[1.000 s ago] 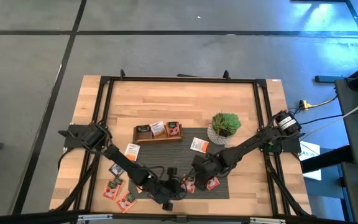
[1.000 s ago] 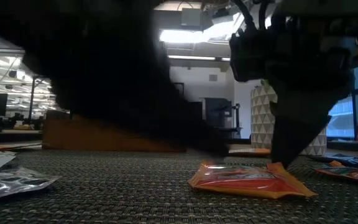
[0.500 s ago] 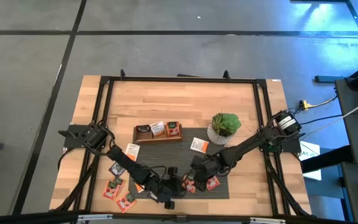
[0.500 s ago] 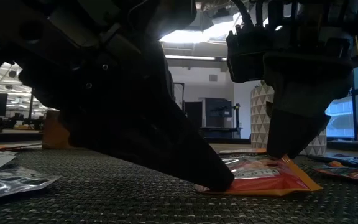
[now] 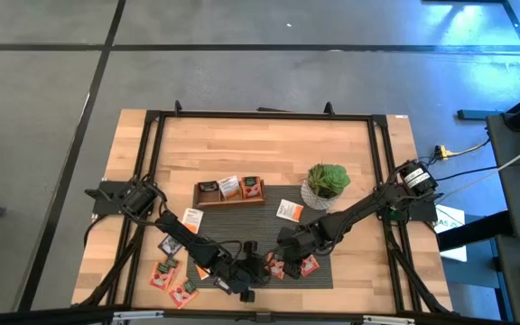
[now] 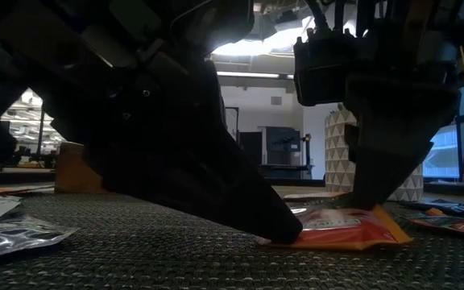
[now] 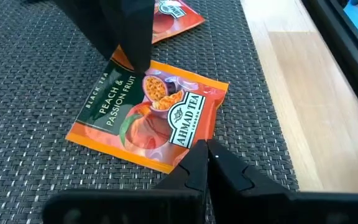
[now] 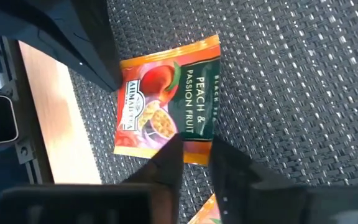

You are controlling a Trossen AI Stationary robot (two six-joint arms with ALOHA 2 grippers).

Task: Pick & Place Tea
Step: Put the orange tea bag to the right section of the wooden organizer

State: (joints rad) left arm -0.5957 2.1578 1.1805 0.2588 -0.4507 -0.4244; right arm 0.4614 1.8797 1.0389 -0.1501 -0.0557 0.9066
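An orange tea sachet (image 7: 148, 115) printed "Peach & Passion Fruit" lies on the dark woven mat (image 5: 314, 226) near the table's front edge. Both grippers are at it from opposite sides. My left gripper (image 7: 207, 149) is shut, with its tip on the sachet's left edge. My right gripper (image 8: 196, 155) stands over the right edge, its two fingers closed around that edge. Seen from above, the sachet (image 5: 275, 270) lies between the left gripper (image 5: 262, 269) and the right gripper (image 5: 283, 262). My left gripper presses its shut fingertips down on the sachet's edge (image 7: 188, 149) near a corner, slanting down from the table's left. That end stays flat on the mat (image 6: 284, 238). My right gripper has the opposite edge (image 8: 194, 146) between its two fingers, slanting down from the right. That end (image 6: 385, 217) is tipped up off the mat.
A wooden tray (image 5: 229, 194) holding sachets stands at the mat's far left, and a potted plant (image 5: 326, 182) at its far right. More sachets lie at the front left (image 5: 171, 275), beside the right gripper (image 5: 310, 266) and farther back (image 5: 289, 210).
My left gripper has come down and set its shut tip on the sachet's left edge. The sachet lay flat before. Now its right end is tipped up at my right gripper, while the left end stays on the mat.
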